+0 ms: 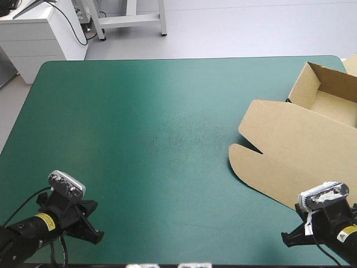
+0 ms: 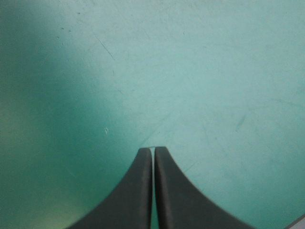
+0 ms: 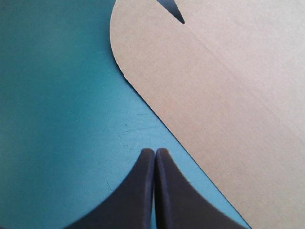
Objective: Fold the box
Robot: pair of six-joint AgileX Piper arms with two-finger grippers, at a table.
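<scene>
near the front edge, the left gripper (image 2: 153, 149) sat pressed together over the bare teal-green cover (image 1: 139, 123). the right gripper (image 3: 155, 150) did too (just beside the lid's edge). farther right lay the brown box (image 1: 295, 151), lid flat, open tray beyond.

The box (image 1: 295, 148) lies on the table (image 1: 145, 123) at its right side. Its tray (image 1: 330, 100) is toward the far right corner, and its lid (image 1: 279, 159) lies flat, reaching toward the middle. The left gripper (image 2: 153, 149) is over bare table at the near left corner, well apart from the box. The right gripper (image 3: 155, 150) is at the near right corner, just beside the lid's edge.
</scene>
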